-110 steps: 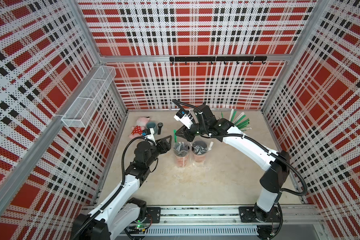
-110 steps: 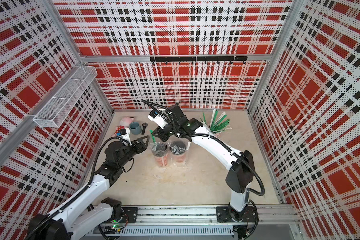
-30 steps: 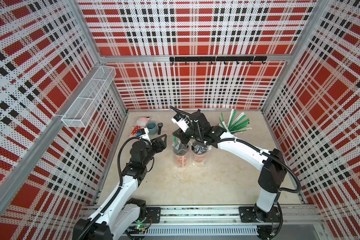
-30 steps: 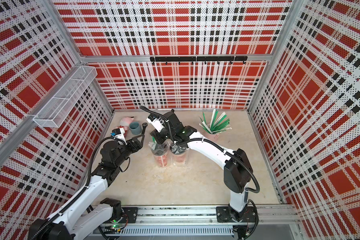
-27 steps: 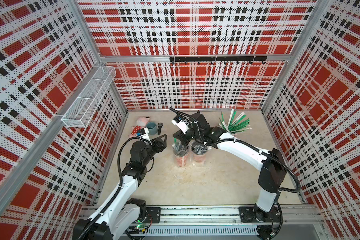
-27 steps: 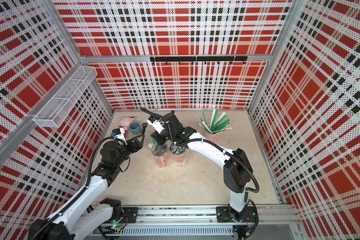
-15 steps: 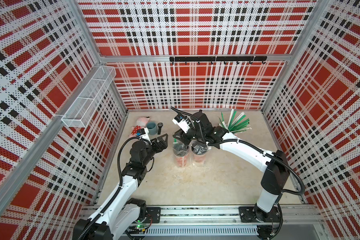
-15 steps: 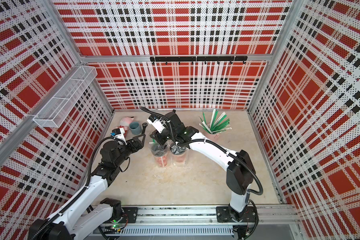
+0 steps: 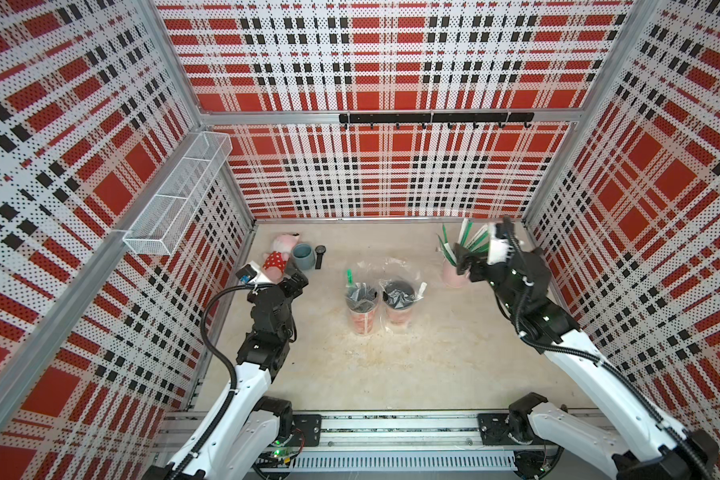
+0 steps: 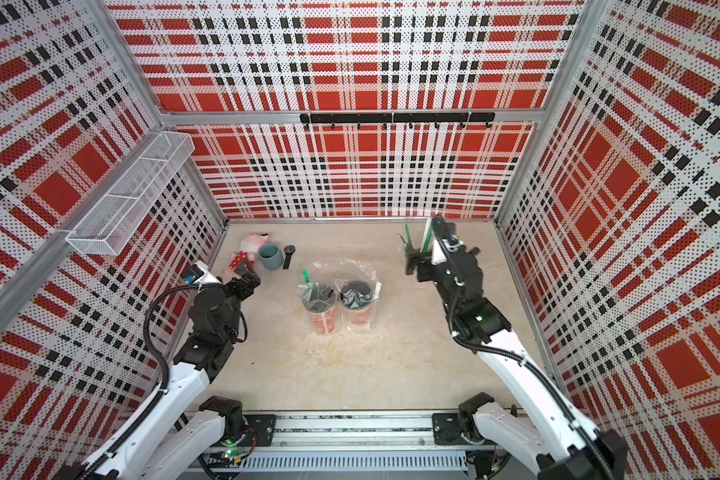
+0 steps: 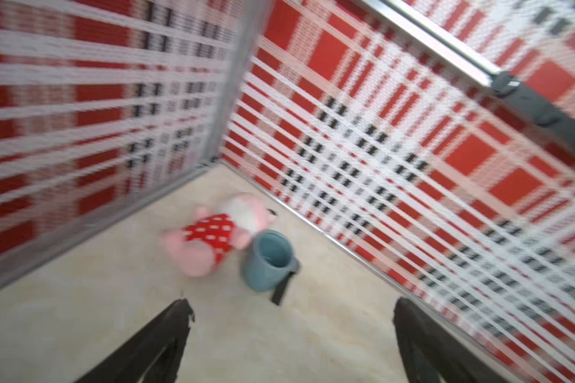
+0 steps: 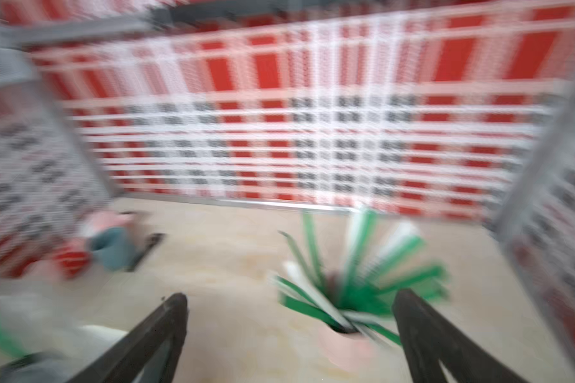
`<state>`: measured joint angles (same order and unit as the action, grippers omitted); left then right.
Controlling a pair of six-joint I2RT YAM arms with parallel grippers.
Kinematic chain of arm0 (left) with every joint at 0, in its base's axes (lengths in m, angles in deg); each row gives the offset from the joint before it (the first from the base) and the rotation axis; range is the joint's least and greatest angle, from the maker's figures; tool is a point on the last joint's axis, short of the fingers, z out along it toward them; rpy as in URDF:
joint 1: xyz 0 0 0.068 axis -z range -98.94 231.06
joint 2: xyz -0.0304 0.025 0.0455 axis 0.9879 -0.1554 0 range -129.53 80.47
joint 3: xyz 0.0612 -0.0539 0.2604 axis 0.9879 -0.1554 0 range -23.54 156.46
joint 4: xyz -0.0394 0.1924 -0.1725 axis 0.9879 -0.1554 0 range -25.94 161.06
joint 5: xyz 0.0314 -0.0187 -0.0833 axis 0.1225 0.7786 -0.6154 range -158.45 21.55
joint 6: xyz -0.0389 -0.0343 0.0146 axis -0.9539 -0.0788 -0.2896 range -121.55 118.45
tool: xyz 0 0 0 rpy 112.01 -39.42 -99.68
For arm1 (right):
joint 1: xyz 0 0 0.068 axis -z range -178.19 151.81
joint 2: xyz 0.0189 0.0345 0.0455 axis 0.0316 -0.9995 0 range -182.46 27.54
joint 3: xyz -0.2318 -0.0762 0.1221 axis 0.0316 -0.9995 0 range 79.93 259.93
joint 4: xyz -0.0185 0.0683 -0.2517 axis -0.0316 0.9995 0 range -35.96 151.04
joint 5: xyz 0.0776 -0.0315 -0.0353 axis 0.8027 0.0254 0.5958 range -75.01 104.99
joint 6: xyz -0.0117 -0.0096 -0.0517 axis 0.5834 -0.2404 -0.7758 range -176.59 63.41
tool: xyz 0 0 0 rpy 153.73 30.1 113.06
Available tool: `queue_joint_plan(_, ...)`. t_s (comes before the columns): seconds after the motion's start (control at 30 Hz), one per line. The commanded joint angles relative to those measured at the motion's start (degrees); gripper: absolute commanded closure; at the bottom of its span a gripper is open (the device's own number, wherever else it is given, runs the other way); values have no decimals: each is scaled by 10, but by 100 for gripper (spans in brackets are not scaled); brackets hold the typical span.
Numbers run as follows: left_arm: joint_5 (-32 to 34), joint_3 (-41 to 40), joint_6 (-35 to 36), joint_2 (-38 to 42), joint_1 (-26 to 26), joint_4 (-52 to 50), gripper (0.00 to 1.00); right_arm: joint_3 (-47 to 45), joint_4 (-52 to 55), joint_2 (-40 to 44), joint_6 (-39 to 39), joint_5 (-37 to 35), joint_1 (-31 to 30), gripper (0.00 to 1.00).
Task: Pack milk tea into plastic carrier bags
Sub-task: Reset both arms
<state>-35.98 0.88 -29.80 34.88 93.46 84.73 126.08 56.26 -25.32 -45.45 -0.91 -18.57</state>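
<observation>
- Mid-table in both top views: two milk tea cups stand upright side by side, the cup on the left arm's side (image 9: 362, 320) and the cup on the right arm's side (image 9: 398, 316), black lids up.
- Plastic carrier bags (image 9: 387, 266) are round both cups, one each, with the crinkled clear tops standing loose above the lids. Whether the two bags touch, can't tell.
- A green straw (image 9: 349, 277) pokes up by the bag of the left-side cup, and a white wrapped straw (image 9: 421, 289) leans at the rim of the right-side one.
- Out to the left is the left gripper (image 9: 297, 284), well apart from the cups, jaws spread wide and holding nothing. Its wrist view shows the dark fingers (image 11: 176, 321) with only bare table between them.
- Just beyond it lies a pink plush toy (image 9: 276, 259) in a red spotted dress, with a grey-blue mug (image 9: 303, 255) right against it and a black watch (image 9: 320, 255) beside the mug.
- Over on the right, near the back wall, the right gripper (image 9: 461, 261) hangs at the pink cup (image 9: 449, 274), well apart from the bagged cups, with the green and white straws (image 9: 472, 243) fanning out of it.
- Its jaws stand wide apart and empty. The wrist view is badly blurred, but the fingers (image 12: 166, 318) show the straw fan just ahead of them.
</observation>
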Motion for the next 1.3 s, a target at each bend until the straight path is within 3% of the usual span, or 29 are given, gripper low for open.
queue_joint_plan(0.0,182,-86,104,-19,32,86,2,-118,-61,21,21,-134,78,0)
queue_joint_plan(0.13,163,-101,160,-117,23,144,2,-240,-252,-34,1,-74,155,0)
queue_joint_plan(0.27,4,-123,180,-201,-61,273,2,-295,-511,-205,-71,-52,157,0)
queue_joint_plan(0.33,-16,-124,197,-217,-72,312,2,-266,-550,-286,-92,-32,158,0)
queue_joint_plan(0.37,-29,-133,209,-226,-82,356,2,-231,-486,-300,-93,-10,156,0)
queue_joint_plan(0.47,-101,-146,226,-268,-123,473,2,-238,-580,-362,-86,62,171,0)
queue_joint_plan(0.53,-125,-153,226,-305,-140,554,2,-252,-566,-340,-77,82,179,0)
queue_joint_plan(0.6,-184,-148,201,-364,-164,604,2,-301,-709,-380,-85,93,181,0)
queue_joint_plan(0.7,-202,-153,262,-453,-121,729,2,-294,-669,-364,-78,75,178,0)
queue_joint_plan(0.73,-184,-142,273,-452,-109,716,2,-296,-699,-378,-74,59,178,0)
queue_joint_plan(0.77,-149,-115,264,-434,-107,625,2,-296,-680,-367,-71,57,179,0)
queue_joint_plan(0.8,-161,-108,258,-428,-115,597,2,-293,-663,-362,-67,55,179,0)
queue_joint_plan(0.9,-160,-118,259,-441,-112,644,2,-296,-683,-369,-71,54,178,0)
queue_joint_plan(1.27,-160,-119,259,-438,-112,643,2,-302,-700,-372,-76,56,178,0)
